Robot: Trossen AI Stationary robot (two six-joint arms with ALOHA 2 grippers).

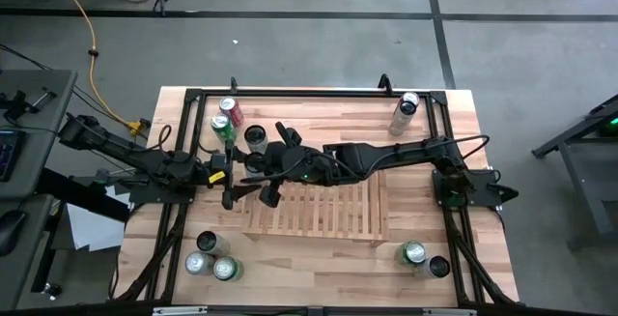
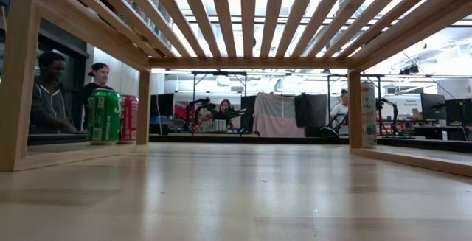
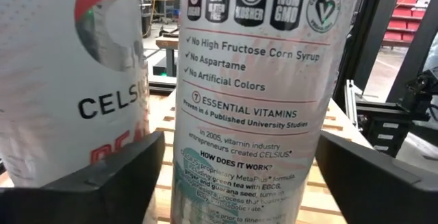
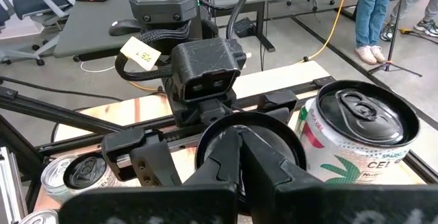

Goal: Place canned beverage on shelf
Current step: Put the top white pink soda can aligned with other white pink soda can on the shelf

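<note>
Two cans (image 1: 259, 138) stood on the shelf (image 1: 319, 212) at its ten o'clock corner, just beside each other.

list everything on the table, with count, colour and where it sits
shelf: one, light wood slats, table centre
cans on the shelf: two, white Celsius, at its left end between the arms
cans far left: two, red and green
can far right: one, white, standing upright
cans near left: three, silver and green tops
cans near right: two, green and dark
left tool: open around one white can
right tool: shut, above the shelf cans
</note>
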